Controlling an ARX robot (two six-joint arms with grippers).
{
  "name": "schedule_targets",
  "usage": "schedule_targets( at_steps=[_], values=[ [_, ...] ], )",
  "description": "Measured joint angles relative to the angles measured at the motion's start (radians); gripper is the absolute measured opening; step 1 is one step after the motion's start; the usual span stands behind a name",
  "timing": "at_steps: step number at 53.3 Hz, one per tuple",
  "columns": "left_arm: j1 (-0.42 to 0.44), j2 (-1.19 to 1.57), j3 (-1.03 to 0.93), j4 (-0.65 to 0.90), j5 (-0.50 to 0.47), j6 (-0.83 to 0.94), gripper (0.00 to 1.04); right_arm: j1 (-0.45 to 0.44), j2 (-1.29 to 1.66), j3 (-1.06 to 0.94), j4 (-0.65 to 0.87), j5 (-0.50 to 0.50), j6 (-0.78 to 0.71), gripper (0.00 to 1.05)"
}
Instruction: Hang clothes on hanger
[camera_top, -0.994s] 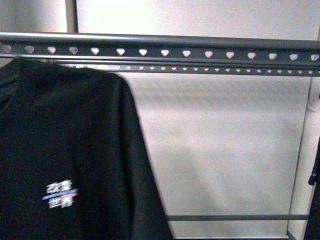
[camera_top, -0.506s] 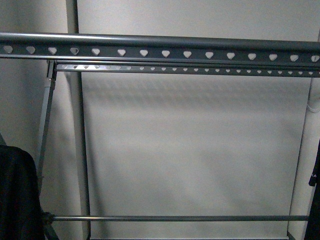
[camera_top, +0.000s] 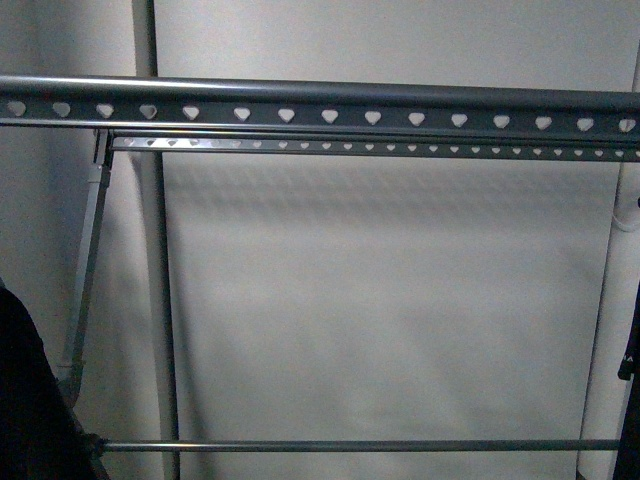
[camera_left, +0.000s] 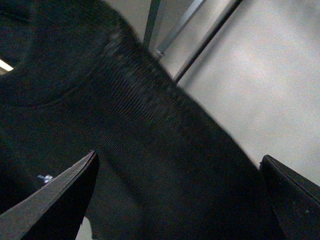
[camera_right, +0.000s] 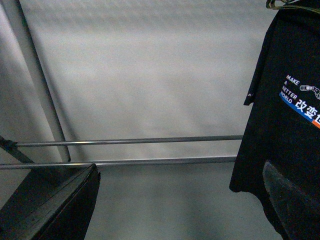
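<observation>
While both end effectors hold their fingers spread wide apart, two black garments show. One T-shirt (camera_left: 150, 150), with its collar and a small chest logo, fills the left wrist view just beyond the left end effector (camera_left: 177, 157). It also shows low at the front view's left edge. A second black shirt (camera_right: 285, 125), printed with white-and-blue lettering, hangs from a hanger (camera_right: 278, 4) near the right end effector (camera_right: 180, 167). Two grey rails (camera_top: 320, 105) with heart-shaped holes run across above.

Matt ribbed T-shirt (camera_left: 150, 140); glossy metal rail (camera_top: 320, 96)
</observation>
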Motion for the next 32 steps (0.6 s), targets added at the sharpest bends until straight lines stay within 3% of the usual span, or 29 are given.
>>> schedule_targets(
  at_steps=[4,12,24,32],
  values=[
    [-0.005,0.095,0.095,-0.029,-0.058,-0.065,0.96,0.000,0.000,0.000,0.000,0.000,0.000,0.97],
    [0.008,0.145,0.146,-0.079,-0.072,-0.112,0.61,0.000,0.000,0.000,0.000,0.000,0.000,0.97],
    [0.071,0.113,0.097,-0.084,0.049,-0.114,0.16,0.000,0.000,0.000,0.000,0.000,0.000,0.97],
    [0.116,0.048,0.019,-0.096,0.175,-0.135,0.04,0.000,0.000,0.000,0.000,0.000,0.000,0.97]
  ],
)
